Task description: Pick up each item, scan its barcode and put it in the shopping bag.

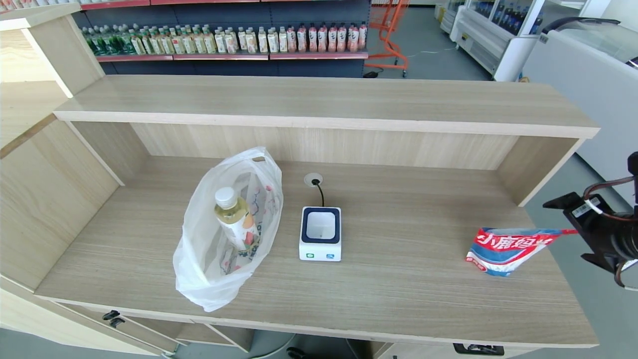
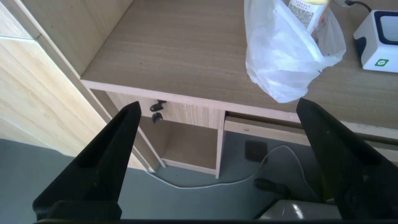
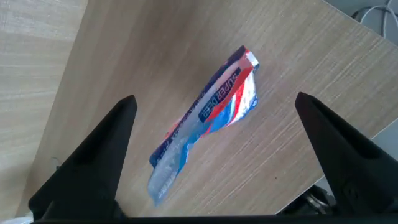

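Observation:
A red, white and blue snack pouch (image 1: 503, 249) stands near the right edge of the wooden counter (image 1: 398, 294). My right gripper (image 1: 573, 230) hovers open just right of it, by its upper corner; in the right wrist view the pouch (image 3: 211, 118) lies between and beyond the spread fingers of the gripper (image 3: 216, 102). A white shopping bag (image 1: 199, 264) at centre left holds a bottle (image 1: 234, 219) of yellowish drink. The white scanner (image 1: 320, 234) sits beside the bag. My left gripper (image 2: 219, 107) hangs open and empty out past the counter's front left edge, with the bag (image 2: 280, 68) and scanner (image 2: 378, 37) beyond it.
A raised wooden ledge (image 1: 319, 99) walls in the counter's back and sides. The scanner's cable runs into a hole (image 1: 313, 179) behind it. Under the counter are a cupboard opening (image 2: 186, 146) and drawers. Shelves of bottles and freezers stand in the room behind.

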Controlling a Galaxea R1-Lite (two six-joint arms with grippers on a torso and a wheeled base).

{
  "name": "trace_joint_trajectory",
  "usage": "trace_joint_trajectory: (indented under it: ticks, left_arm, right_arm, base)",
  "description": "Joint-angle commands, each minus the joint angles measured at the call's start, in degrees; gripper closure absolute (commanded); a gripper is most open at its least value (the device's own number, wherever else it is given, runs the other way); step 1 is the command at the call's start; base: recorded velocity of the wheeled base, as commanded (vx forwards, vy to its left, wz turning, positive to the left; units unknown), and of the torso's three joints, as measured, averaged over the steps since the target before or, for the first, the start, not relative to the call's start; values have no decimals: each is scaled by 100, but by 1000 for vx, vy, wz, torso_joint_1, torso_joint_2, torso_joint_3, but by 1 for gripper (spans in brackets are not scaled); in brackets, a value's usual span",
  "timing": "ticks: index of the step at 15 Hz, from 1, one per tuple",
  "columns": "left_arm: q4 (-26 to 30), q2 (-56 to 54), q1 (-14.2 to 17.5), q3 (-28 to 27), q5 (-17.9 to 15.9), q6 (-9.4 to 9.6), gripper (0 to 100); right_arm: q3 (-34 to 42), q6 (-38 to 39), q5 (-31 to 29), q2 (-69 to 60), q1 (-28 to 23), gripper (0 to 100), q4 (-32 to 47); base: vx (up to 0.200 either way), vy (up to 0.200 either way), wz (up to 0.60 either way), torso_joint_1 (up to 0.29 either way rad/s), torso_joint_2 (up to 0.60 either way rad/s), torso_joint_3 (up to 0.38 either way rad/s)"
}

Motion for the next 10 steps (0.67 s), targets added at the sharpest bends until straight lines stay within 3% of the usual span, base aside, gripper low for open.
trace_joint_trajectory:
  ticks: [1, 5, 6, 10]
  left_arm:
    - [1, -2, 0, 0, 4, 0, 0]
    - [1, -2, 0, 0, 4, 0, 0]
    - [1, -2, 0, 0, -5, 0, 0]
    - [1, -2, 0, 0, -5, 0, 0]
  right_arm:
    - [-102, -145, -8, 1250, 108, 0, -542]
    - [-102, -215, -34, 2120, 460, 0, -1158]
    - [-111, -347, -25, 2217, 504, 100, -1184]
    - [-305, -1015, -34, 2331, 618, 100, -1210]
  base:
    - [0, 0, 0, 0, 0, 0]
    - [0, 0, 0, 0, 0, 0]
    - [0, 0, 0, 0, 0, 0]
    - [0, 0, 0, 0, 0, 0]
